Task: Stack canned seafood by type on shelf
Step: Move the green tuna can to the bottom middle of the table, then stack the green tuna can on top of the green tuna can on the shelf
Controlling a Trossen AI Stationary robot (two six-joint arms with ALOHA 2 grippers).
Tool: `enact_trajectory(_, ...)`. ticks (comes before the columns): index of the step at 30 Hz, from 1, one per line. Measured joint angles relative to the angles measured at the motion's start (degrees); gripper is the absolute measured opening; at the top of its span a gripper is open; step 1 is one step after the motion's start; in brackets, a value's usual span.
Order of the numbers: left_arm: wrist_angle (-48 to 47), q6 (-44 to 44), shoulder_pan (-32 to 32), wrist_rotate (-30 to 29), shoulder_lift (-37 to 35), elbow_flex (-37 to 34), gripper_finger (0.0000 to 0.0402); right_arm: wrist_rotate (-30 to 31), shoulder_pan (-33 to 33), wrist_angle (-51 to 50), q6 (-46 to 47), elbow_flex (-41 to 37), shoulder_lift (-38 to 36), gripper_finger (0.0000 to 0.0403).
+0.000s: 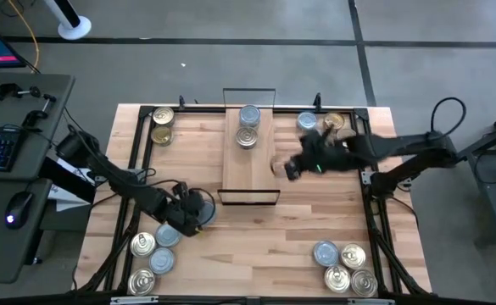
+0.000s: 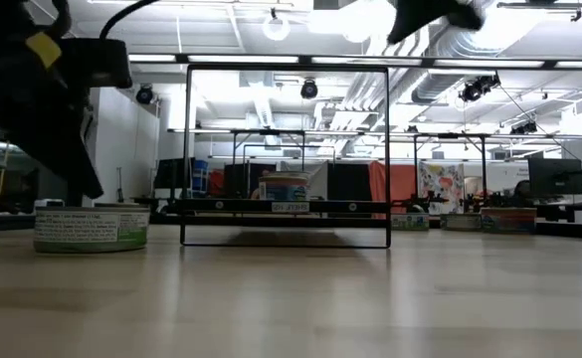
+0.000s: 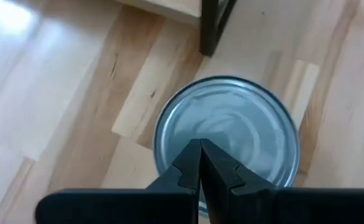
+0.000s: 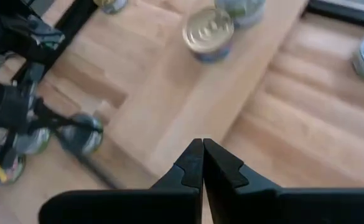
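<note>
near edge, left: cluster of tins [image 1: 148, 258] by the desk's [image 1: 264, 246] front-left corner, gold and silver-blue tops mixed.
near edge, right: second cluster [image 1: 345, 267] at the front-right corner, four tins touching.
left hand: [image 1: 188, 222] hovers just beside the front-left cluster, between it and the shelf's near end. Fingers pressed together, nothing held.
tin under left hand: silver-blue-topped tin [image 3: 226, 140] sits directly below the closed fingertips in the left wrist view, upright on the desk, the shelf's black wire frame [image 3: 214, 23] just beyond it.
shelf: light-wood plank [image 1: 249, 161] mid-desk, long axis running near to far, wire frames at both short ends.
on shelf: two tins [image 1: 248, 125] at the far end, touching, one behind the other; gold top [image 4: 208, 29] shows in the right wrist view.
right hand: [image 1: 292, 169] above the desk just beside the shelf's right long edge, fingers shut, empty.
far corners: two gold tins [image 1: 162, 124] far left; more tins [image 1: 320, 123] far right, partly hidden by the right arm.
key relation: the left hand is nearest a tin, which lies straight beneath it; the shelf lies onward from there, toward the far side.
judgement: fingers would need to part before any grasp; shut as they are, a descent would only land on the lid.
</note>
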Motion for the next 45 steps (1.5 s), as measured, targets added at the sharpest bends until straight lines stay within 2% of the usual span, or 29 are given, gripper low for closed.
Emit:
enact_trajectory(6, 4.77, 3.19, -1.52, 2.48, 3.38, 0.0, 0.0, 7.1, 16.08, -8.26, 18.05, -1.07, -0.09, 0.0)
enact_trajectory(10, 15.19, 2.11, -3.24, 4.39, 6.53, 0.17, 0.0, 4.88, 25.08, -6.91, 25.92, -5.53, 0.01, 0.0)
enact_trajectory(14, 25.14, -0.32, -3.85, 4.4, 10.97, 1.03, 0.0, 2.0, 32.74, 2.33, 31.89, -13.35, 0.02, 0.0)
enact_trajectory(20, 28.5, 2.08, -2.39, 4.37, 20.06, 10.17, 0.0, -0.24, 38.01, 30.37, 31.76, -27.81, 0.02, 0.0)
enact_trajectory(26, 24.96, 11.11, -0.45, 5.67, 28.58, 23.48, 0.0, -1.03, 36.12, 53.19, 21.61, -37.61, 0.04, 0.0)
enact_trajectory(30, 21.22, 15.07, -0.26, 5.47, 27.99, 28.53, 0.0, -7.17, 33.11, 57.97, 8.9, -38.62, 0.84, 0.0)
enact_trajectory(34, 19.92, 16.73, -2.04, 4.42, 25.52, 27.75, 0.0, -17.25, 30.01, 60.97, -8.58, -36.58, 4.67, 0.0)
enact_trajectory(38, 21.07, 17.03, -3.85, 5.03, 25.52, 24.28, 0.0, -26.43, 26.97, 61.42, -25.98, -32.42, 12.49, 0.0)
enact_trajectory(41, 23.19, 13.81, -4.38, 5.3, 25.5, 21.84, 0.0, -26.9, 24.96, 61.62, -36.07, -28.42, 19.34, 0.0)
enact_trajectory(45, 27.3, 11.68, -4.47, 2.49, 24.64, 20.45, 0.0, -25.87, 21.85, 61.36, -36.71, -23.55, 27.4, 0.0)
